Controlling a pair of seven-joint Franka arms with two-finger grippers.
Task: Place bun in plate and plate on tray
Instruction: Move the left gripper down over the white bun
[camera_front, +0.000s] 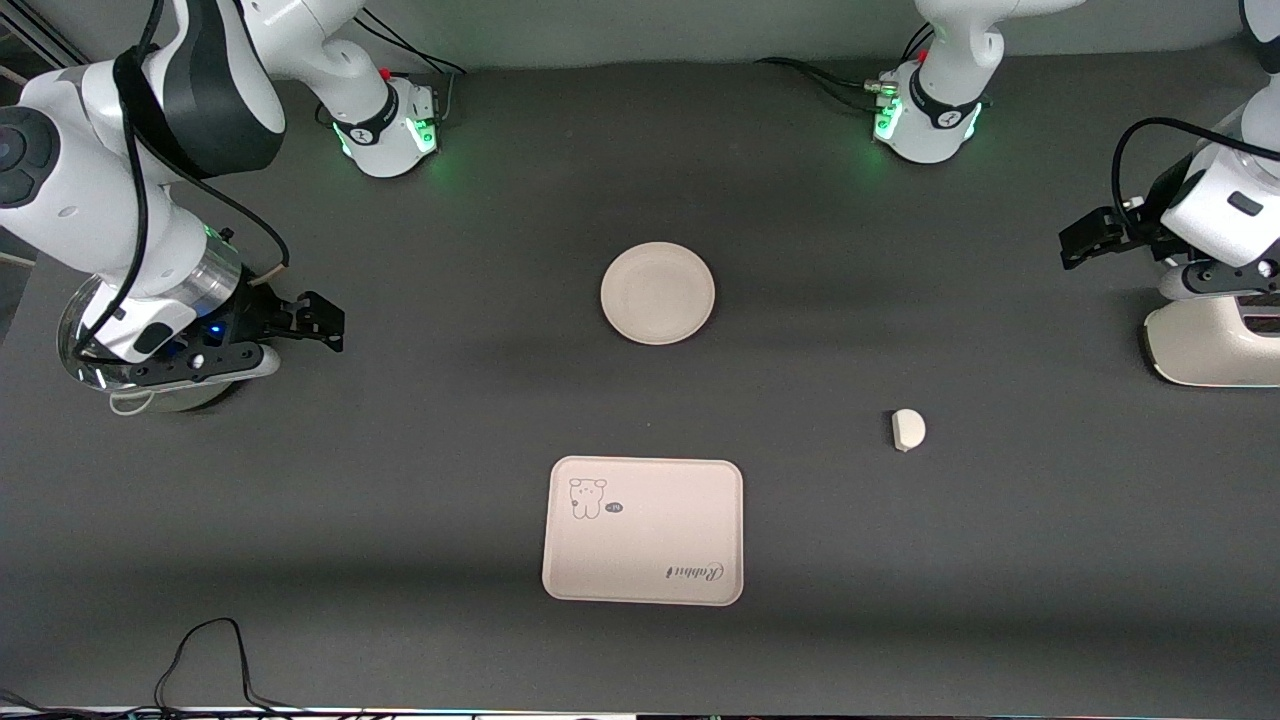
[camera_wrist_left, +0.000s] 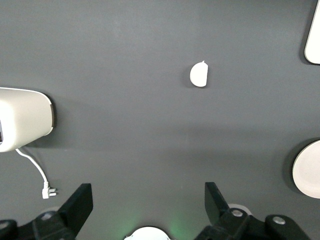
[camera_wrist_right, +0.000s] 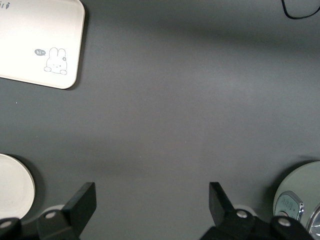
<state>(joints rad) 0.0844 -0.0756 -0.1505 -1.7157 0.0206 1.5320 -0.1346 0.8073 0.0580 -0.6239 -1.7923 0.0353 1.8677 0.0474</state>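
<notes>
The round cream plate (camera_front: 658, 293) lies bare at mid-table; its edge shows in the left wrist view (camera_wrist_left: 307, 170) and the right wrist view (camera_wrist_right: 12, 186). The rectangular tray (camera_front: 643, 531) with the rabbit drawing lies nearer to the front camera than the plate, and also shows in the right wrist view (camera_wrist_right: 35, 45) and the left wrist view (camera_wrist_left: 314, 32). The small off-white bun (camera_front: 908, 430) lies on the table toward the left arm's end (camera_wrist_left: 199, 74). My left gripper (camera_front: 1085, 240) (camera_wrist_left: 149, 200) is open and empty over the table at its own end. My right gripper (camera_front: 320, 322) (camera_wrist_right: 152, 200) is open and empty over the table at its end.
A white appliance (camera_front: 1215, 345) (camera_wrist_left: 22, 117) with a loose plug cord (camera_wrist_left: 37, 175) stands at the left arm's end. A round glass and metal vessel (camera_front: 150, 392) (camera_wrist_right: 300, 200) stands under the right arm. A black cable (camera_front: 215, 650) loops near the table's front edge.
</notes>
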